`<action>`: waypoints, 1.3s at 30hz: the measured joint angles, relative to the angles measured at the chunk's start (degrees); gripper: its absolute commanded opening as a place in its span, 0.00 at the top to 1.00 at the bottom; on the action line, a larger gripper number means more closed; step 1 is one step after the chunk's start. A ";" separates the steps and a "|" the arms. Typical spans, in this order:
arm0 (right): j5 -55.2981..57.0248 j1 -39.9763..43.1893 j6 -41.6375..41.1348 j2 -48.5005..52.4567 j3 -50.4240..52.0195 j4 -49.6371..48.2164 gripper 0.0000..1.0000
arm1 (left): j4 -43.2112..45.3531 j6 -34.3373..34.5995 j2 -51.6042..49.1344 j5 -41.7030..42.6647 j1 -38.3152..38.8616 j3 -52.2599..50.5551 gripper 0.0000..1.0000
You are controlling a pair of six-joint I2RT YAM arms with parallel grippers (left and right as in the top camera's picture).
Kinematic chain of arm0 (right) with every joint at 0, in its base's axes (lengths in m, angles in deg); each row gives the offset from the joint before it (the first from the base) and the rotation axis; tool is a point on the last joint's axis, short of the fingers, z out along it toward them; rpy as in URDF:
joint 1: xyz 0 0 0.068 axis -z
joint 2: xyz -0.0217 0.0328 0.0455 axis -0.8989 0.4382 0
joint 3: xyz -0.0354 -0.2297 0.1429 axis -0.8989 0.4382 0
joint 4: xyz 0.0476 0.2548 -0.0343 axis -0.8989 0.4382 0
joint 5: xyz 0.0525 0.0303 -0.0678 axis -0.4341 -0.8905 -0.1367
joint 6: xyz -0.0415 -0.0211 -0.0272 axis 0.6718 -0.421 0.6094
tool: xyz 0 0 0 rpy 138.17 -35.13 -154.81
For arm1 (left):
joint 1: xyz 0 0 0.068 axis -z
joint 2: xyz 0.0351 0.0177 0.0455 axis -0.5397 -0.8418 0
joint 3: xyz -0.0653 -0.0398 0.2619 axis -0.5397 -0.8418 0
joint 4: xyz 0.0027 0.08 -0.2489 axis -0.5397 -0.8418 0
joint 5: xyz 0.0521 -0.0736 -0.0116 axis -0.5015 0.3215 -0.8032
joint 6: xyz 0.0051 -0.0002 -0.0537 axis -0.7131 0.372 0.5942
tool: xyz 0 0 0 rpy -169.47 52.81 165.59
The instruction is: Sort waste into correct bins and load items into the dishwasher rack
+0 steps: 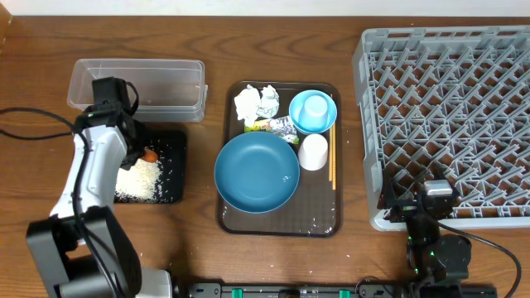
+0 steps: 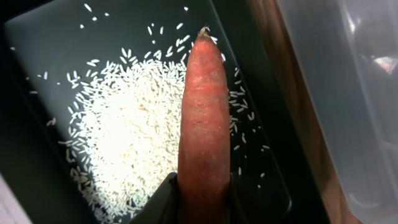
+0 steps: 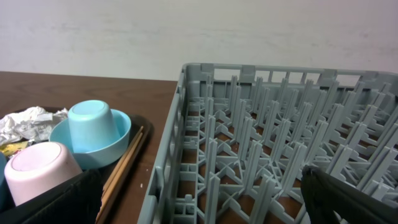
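- One dishwasher rack [image 1: 447, 124] fills the right of the surface [image 1: 199, 248], cut off by the overhead view's right edge.
- Left of it, the brown serving tray [image 1: 240, 219] carries the large blue plate [image 1: 257, 172]. Behind the plate are a small blue bowl [image 1: 327, 120] with an upturned cup [image 1: 313, 108] in it, a white cup [image 1: 313, 152], chopsticks [image 1: 332, 161], tissues [image 1: 257, 103] and a half-hidden foil wrapper [image 1: 280, 126].
- Farther left is the clear tub [image 1: 157, 87], its front overlapped by the left arm.
- The black tray [image 1: 172, 178] just before it holds rice [image 1: 139, 180]; the arm hides its left side.
- Right fingers [image 3: 43, 199] are spread wide and empty at the rack's near corner, only their dark tips showing.
- Left fingers [image 2: 158, 208] pinch the carrot [image 2: 204, 112] by its thick end above the rice; they are mostly out of frame.
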 measured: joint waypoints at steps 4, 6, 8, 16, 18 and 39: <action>0.00 0.00 0.00 0.00 0.00 0.00 0.01 | 0.07 0.00 -2.08 -0.24 -0.04 0.00 0.82; -0.02 0.00 0.00 0.00 0.00 0.00 0.01 | 0.02 0.00 -3.41 -0.31 -0.07 0.00 0.77; 0.00 0.00 0.00 0.00 0.00 0.00 0.01 | -0.20 0.00 -4.42 -0.31 -0.07 0.00 0.77; -0.02 0.00 0.00 0.00 0.00 0.00 0.01 | -2.19 0.00 -5.81 -0.50 -0.07 0.00 0.76; 0.00 0.00 0.00 0.00 0.00 0.00 0.01 | -2.67 -0.04 -5.81 -0.50 -0.07 0.00 0.74; -0.02 0.00 0.00 0.00 0.00 0.00 0.01 | -9.31 -1.60 -1.77 -1.09 -0.09 0.00 0.57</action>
